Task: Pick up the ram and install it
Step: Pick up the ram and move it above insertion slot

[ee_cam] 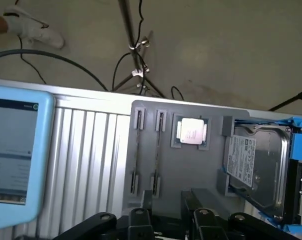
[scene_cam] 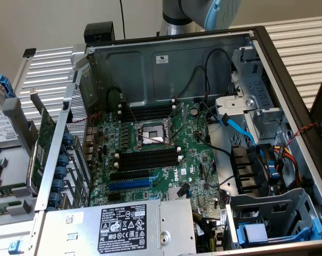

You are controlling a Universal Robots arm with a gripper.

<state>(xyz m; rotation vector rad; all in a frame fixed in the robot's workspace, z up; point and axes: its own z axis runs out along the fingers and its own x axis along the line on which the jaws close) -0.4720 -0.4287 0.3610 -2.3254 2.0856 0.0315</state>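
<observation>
My gripper (ee_cam: 167,212) shows in the wrist view as two black fingers (ee_cam: 141,217) standing apart, open, with nothing between them. It hangs above a grey parts tray (ee_cam: 191,170). Two thin strips stand on edge in the tray's clips, and they look like ram sticks seen edge-on (ee_cam: 136,150) (ee_cam: 158,150). Their near ends lie just ahead of the fingers. In the exterior view the open computer case (scene_cam: 166,58) shows the motherboard with black memory slots (scene_cam: 147,159) (scene_cam: 147,112) on either side of the processor socket (scene_cam: 149,134). Part of the arm (scene_cam: 203,13) shows behind the case.
The tray also holds a processor chip (ee_cam: 192,132) and a hard drive (ee_cam: 256,165) in a blue frame. A blue-framed screen (ee_cam: 11,150) lies beside it on the ribbed table. A green expansion card (scene_cam: 41,144) leans outside the case wall. Cables and a power supply (scene_cam: 118,226) crowd the case.
</observation>
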